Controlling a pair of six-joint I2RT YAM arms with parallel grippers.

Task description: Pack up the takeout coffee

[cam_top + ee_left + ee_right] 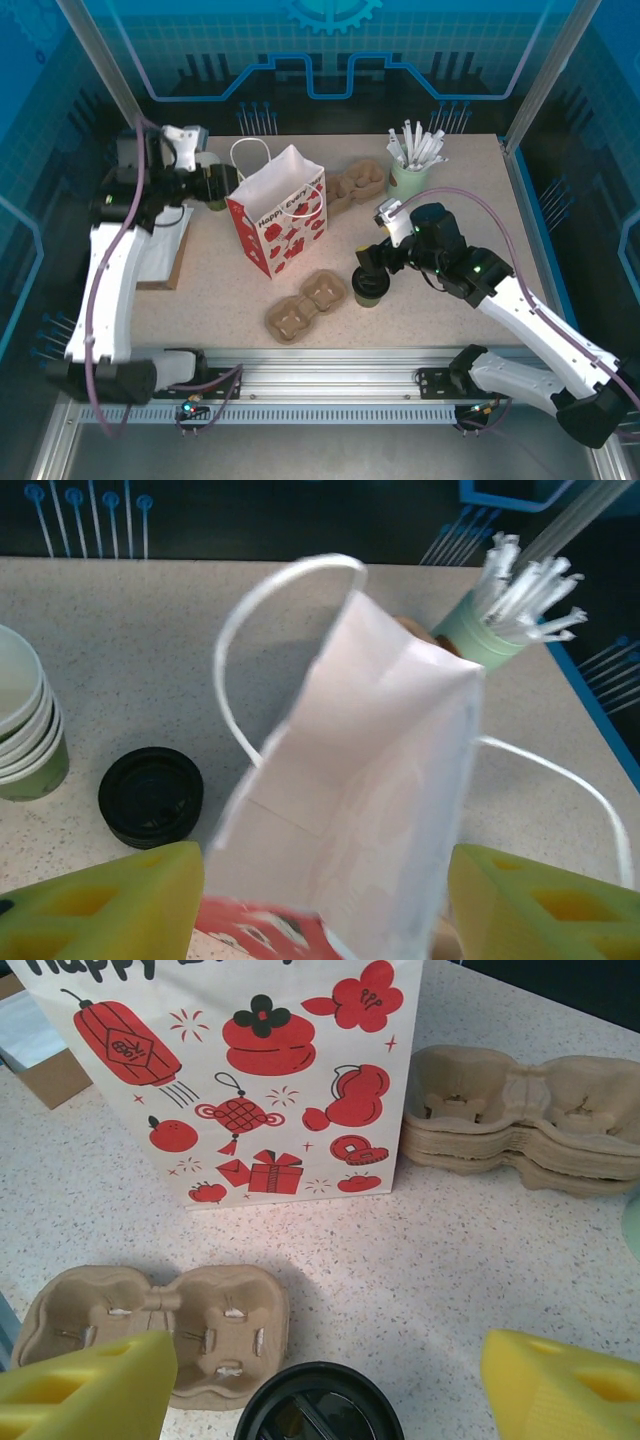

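Flagging tip risk: left gripper (325, 870) fingers stand apart up beside the bag's left edge, gripping nothing, so the bag may fold or topple when the coffee (369, 289), near the bag's front right below the right gripper (328, 1355) open, untouching fingers, goes in.

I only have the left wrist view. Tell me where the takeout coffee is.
Observer: The takeout coffee stands in front of the bag, on the right arm's side.
Operator: Give me the right gripper's state.
Observer: The right gripper hovers well above the coffee's lid, jaws open, not touching it.
Operator: Report what's beside the cup.
Observer: A single pulp carrier lies flat on its left, clear of the bag.
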